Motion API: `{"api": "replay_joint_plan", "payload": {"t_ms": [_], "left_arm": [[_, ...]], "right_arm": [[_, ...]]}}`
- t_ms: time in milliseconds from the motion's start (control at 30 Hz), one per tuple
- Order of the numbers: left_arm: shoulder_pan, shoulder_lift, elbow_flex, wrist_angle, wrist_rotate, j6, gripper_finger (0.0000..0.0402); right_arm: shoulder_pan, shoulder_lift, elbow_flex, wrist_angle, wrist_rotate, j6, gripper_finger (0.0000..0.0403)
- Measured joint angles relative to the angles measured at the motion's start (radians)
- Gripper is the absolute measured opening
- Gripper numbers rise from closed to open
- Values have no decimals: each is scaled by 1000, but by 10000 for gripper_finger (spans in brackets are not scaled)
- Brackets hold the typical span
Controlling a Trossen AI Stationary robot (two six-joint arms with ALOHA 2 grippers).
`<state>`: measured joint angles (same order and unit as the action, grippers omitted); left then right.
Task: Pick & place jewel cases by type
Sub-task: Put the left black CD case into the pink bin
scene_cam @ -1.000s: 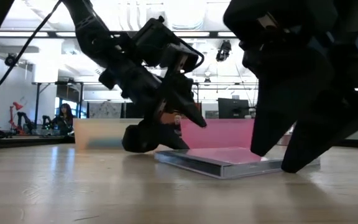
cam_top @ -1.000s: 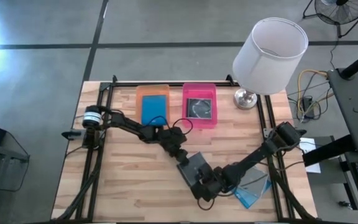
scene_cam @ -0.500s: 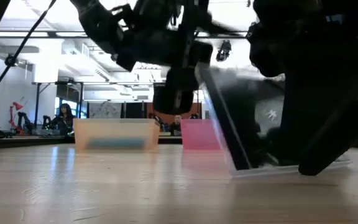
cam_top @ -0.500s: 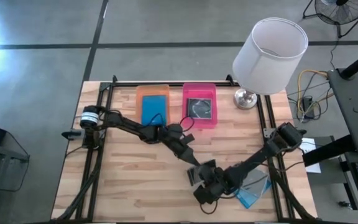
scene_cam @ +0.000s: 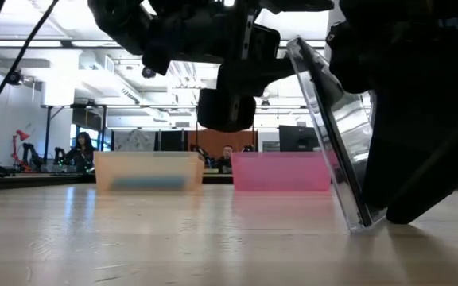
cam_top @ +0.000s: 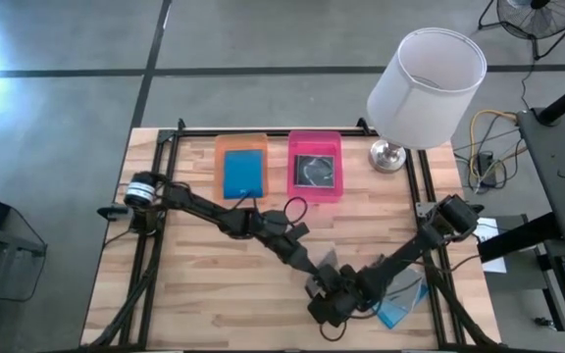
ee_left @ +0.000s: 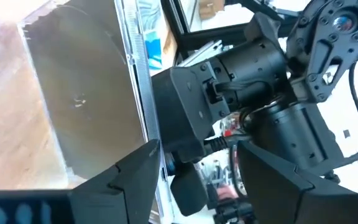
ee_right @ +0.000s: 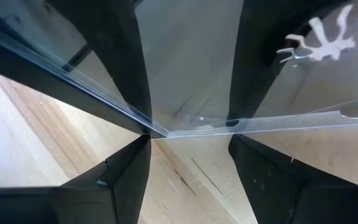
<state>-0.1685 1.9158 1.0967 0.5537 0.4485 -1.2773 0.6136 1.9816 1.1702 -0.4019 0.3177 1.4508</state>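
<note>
The left gripper (cam_top: 314, 263) and the right gripper (cam_top: 333, 294) are both part open at one clear jewel case (scene_cam: 332, 139), tipped up on the table (cam_top: 194, 284).

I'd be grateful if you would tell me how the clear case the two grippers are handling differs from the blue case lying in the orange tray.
The clear case stands steeply tilted on one edge on the table; the blue case lies flat inside the orange tray. The clear case is see-through grey, the blue case opaque bright blue. The left gripper and right gripper meet at the clear case; nothing touches the blue one. Both are thin and flat.
</note>
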Motion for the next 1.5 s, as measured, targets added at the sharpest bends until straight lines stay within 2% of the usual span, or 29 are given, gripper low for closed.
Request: {"api": "replay_joint_plan", "payload": {"t_ms": [233,433,667,1000,1067,1133,1300,1500], "left_arm": [[-7,4,-4,58,-46,-30,202],[-34,46,2,125,-85,-65,202],[-55,103,38,204,-82,-130,202],[-42,93,45,186,-66,-91,202],[-37,93,45,187,-29,-81,202],[-31,91,45,182,7,-48,202],[-16,62,45,91,22,52,202],[-8,66,41,154,29,93,202]], "right_arm": [[26,2,-3,12,62,50,226],[78,-1,-4,-19,155,188,226],[114,-2,-5,-37,175,258,226],[128,-7,-3,-48,160,269,226],[128,-7,-3,-48,158,267,226],[129,-8,-3,-48,158,262,226],[129,-8,-3,-47,157,262,226],[129,-8,-3,-46,156,264,226]]}}
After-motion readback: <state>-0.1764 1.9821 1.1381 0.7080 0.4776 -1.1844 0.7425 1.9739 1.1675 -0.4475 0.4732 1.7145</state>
